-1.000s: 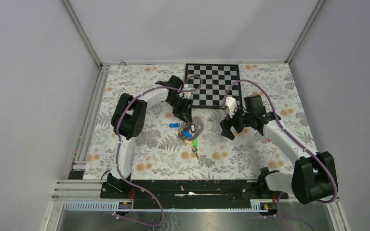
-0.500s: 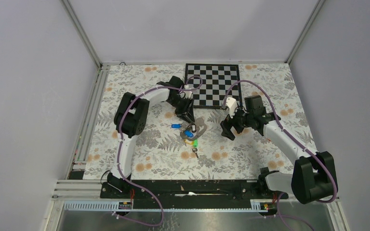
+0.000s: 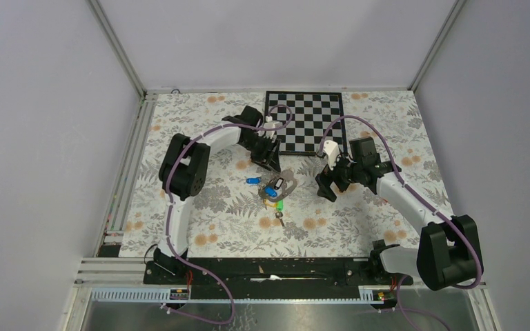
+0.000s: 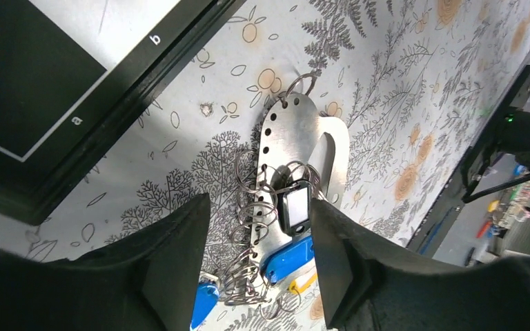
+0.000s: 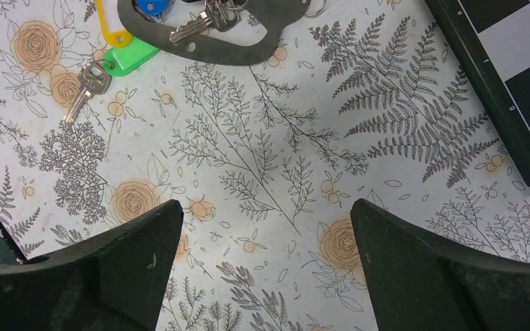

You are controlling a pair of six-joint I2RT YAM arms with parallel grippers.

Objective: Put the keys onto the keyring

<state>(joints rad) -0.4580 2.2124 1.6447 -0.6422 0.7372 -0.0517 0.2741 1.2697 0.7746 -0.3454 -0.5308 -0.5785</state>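
Note:
The keys lie in a cluster mid-table: a blue key (image 3: 251,181) alone at the left, another blue one (image 4: 288,256), a yellow one (image 5: 113,30) and a green one (image 5: 130,59) with a bare metal key (image 5: 85,87) beside it. Several thin silvery rings (image 4: 254,207) hang along a grey holed plate (image 4: 297,131); which one is the keyring I cannot tell. My left gripper (image 4: 259,207) hovers open just above the rings, holding nothing. To the right of the cluster, my right gripper (image 5: 266,210) stands wide open over bare cloth.
A chessboard (image 3: 305,121) lies at the back, its black frame (image 4: 110,103) close behind my left gripper and near my right one (image 5: 497,89). A small black tag (image 4: 295,207) rests on the plate. A floral cloth (image 3: 200,227) covers the table.
My left gripper's jaws have widened and it has drawn back slightly toward the chessboard. The right arm has hardly moved.

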